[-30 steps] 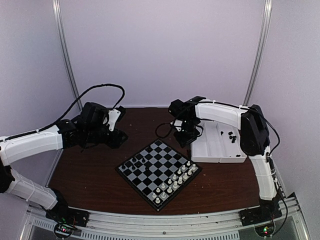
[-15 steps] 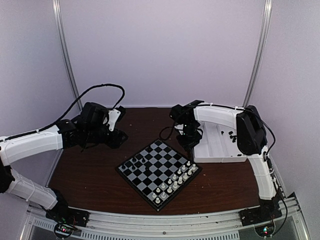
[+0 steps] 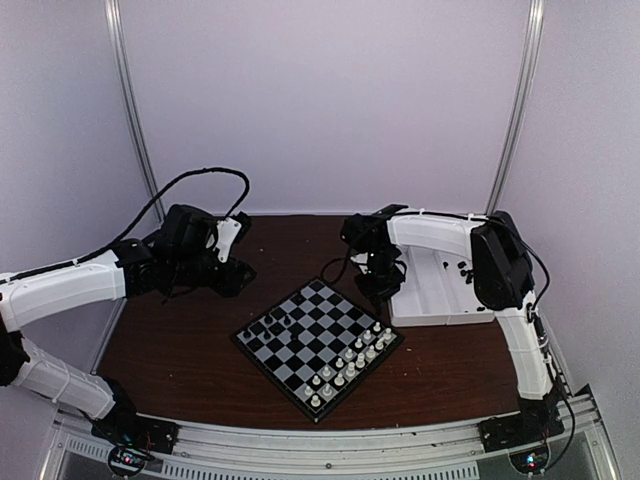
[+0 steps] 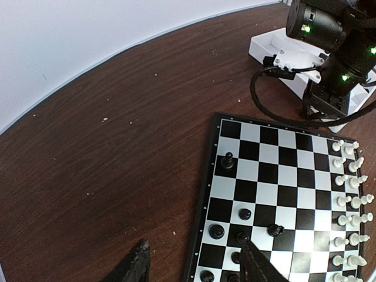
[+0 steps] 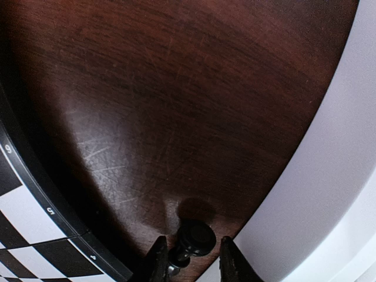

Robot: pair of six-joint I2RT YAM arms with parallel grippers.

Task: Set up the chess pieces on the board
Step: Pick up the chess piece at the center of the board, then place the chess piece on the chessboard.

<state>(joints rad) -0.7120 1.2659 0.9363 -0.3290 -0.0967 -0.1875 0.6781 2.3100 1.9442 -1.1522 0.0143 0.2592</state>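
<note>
The board (image 3: 300, 342) lies on the table, turned cornerwise. Several black chess pieces (image 3: 276, 324) stand along its left side, clearer in the left wrist view (image 4: 245, 214). My right gripper (image 3: 381, 287) hangs between the board's far-right edge and the tray. In the right wrist view it (image 5: 191, 261) is shut on a black chess piece (image 5: 194, 239), held just above the brown table, with the board's edge (image 5: 35, 217) at lower left. My left gripper (image 4: 194, 264) is open over the board's left edge (image 4: 202, 194), with nothing between its fingers (image 4: 136, 265).
White chessmen (image 3: 352, 358) fill the board's near-right rows. A white compartment tray (image 3: 440, 295) stands right of the board with a few black pieces (image 3: 465, 270) in it; its wall (image 5: 329, 194) is close beside my right gripper. A black cable (image 4: 276, 111) loops near the board's far corner.
My right gripper has moved slightly nearer and to the right, beside the board's far-right edge, carrying the black piece. The left arm has not moved.
</note>
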